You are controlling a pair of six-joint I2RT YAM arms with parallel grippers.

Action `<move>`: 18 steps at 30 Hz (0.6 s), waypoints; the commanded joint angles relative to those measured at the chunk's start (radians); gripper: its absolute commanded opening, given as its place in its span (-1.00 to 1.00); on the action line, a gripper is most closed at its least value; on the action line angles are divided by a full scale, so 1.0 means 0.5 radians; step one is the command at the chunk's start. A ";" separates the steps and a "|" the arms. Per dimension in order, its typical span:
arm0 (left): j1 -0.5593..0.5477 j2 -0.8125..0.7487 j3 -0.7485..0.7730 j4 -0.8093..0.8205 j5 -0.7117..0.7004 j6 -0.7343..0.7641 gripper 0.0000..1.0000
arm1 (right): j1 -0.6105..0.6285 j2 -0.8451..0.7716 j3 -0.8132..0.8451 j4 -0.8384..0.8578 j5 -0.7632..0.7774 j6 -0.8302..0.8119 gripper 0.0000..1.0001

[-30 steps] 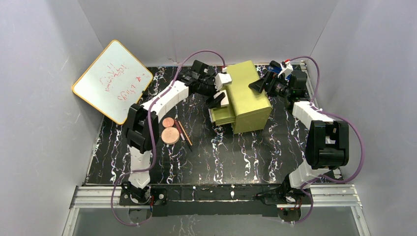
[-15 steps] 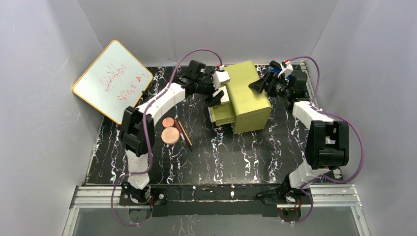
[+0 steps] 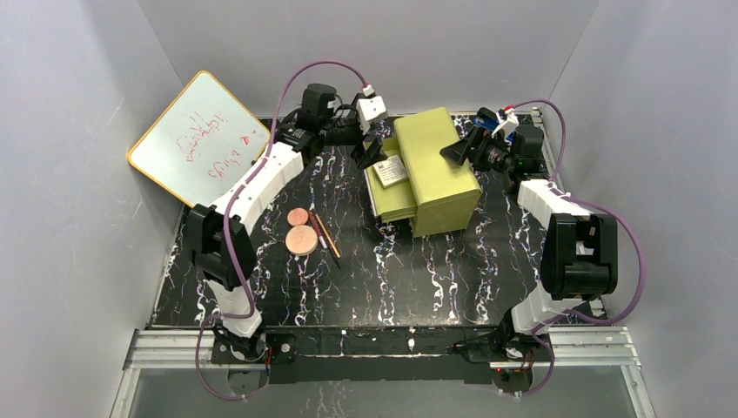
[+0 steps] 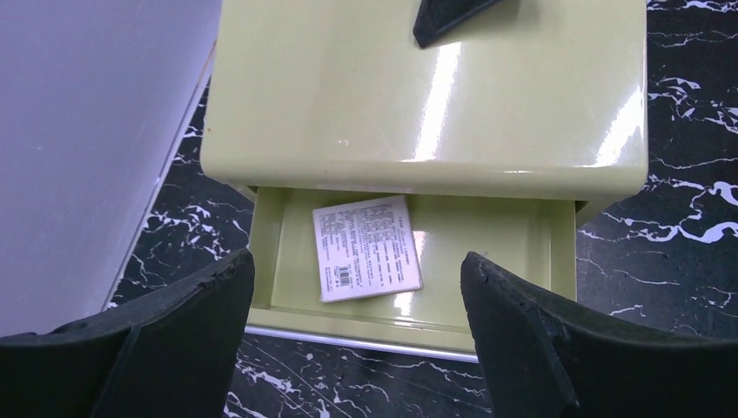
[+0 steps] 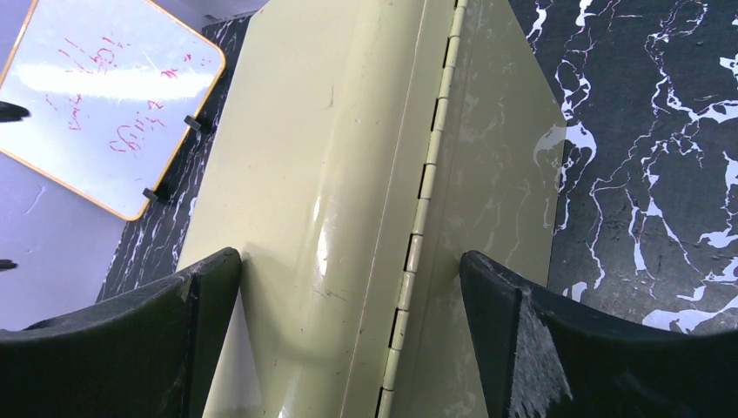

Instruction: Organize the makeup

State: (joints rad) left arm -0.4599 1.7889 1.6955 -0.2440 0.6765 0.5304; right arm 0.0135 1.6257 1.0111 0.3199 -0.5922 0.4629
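Two copper-pink discs, the smaller (image 3: pixel 298 217) behind the larger (image 3: pixel 301 239), lie on the table left of centre, with two thin pencil-like sticks (image 3: pixel 325 235) just right of them. The white square palette (image 3: pixel 392 170) lies label side up in the open drawer (image 4: pixel 365 326) of the yellow-green box (image 3: pixel 435 170); it also shows in the left wrist view (image 4: pixel 366 247). My left gripper (image 3: pixel 370 152) (image 4: pixel 357 259) is open and empty, above the drawer's front. My right gripper (image 3: pixel 457 150) (image 5: pixel 348 257) is open, its fingers astride the box's hinged rear top edge (image 5: pixel 418 192).
A yellow-rimmed whiteboard (image 3: pixel 200 144) with red writing leans at the back left. Grey walls enclose the black marbled table (image 3: pixel 392 279) on three sides. A right fingertip (image 4: pixel 452 13) rests on the box top.
My left arm has risen higher above the drawer. The white palette now lies uncovered in the drawer. The right arm has not moved.
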 commanded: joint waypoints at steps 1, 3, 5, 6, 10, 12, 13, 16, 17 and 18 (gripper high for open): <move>-0.007 -0.012 -0.027 -0.073 0.037 0.009 0.71 | -0.011 0.080 -0.131 -0.428 0.062 -0.217 1.00; 0.004 -0.079 -0.085 -0.075 -0.052 0.043 0.72 | -0.010 0.089 -0.128 -0.430 0.060 -0.219 1.00; 0.045 -0.182 -0.185 -0.076 -0.227 0.047 0.72 | -0.010 0.095 -0.121 -0.428 0.060 -0.217 1.00; 0.086 -0.240 -0.265 -0.081 -0.348 0.036 0.73 | -0.011 0.097 -0.120 -0.424 0.058 -0.212 1.00; 0.329 -0.421 -0.649 -0.142 -0.554 -0.078 0.73 | -0.011 0.115 -0.121 -0.395 0.041 -0.194 1.00; 0.416 -0.436 -0.828 -0.197 -0.608 -0.213 0.74 | -0.010 0.133 -0.118 -0.384 0.022 -0.184 1.00; 0.443 -0.419 -0.863 -0.242 -0.625 -0.278 0.75 | -0.010 0.139 -0.117 -0.380 0.017 -0.181 1.00; 0.486 -0.322 -0.918 -0.299 -0.790 -0.506 0.75 | -0.009 0.148 -0.117 -0.373 0.009 -0.174 1.00; 0.494 -0.294 -0.926 -0.300 -0.841 -0.583 0.75 | -0.011 0.144 -0.122 -0.368 0.003 -0.171 1.00; 0.496 -0.268 -0.931 -0.301 -0.876 -0.652 0.75 | -0.011 0.138 -0.124 -0.365 0.001 -0.169 1.00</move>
State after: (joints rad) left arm -0.2039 1.6249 1.2510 -0.3367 0.3454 0.3733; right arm 0.0132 1.6321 1.0111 0.3317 -0.6071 0.4637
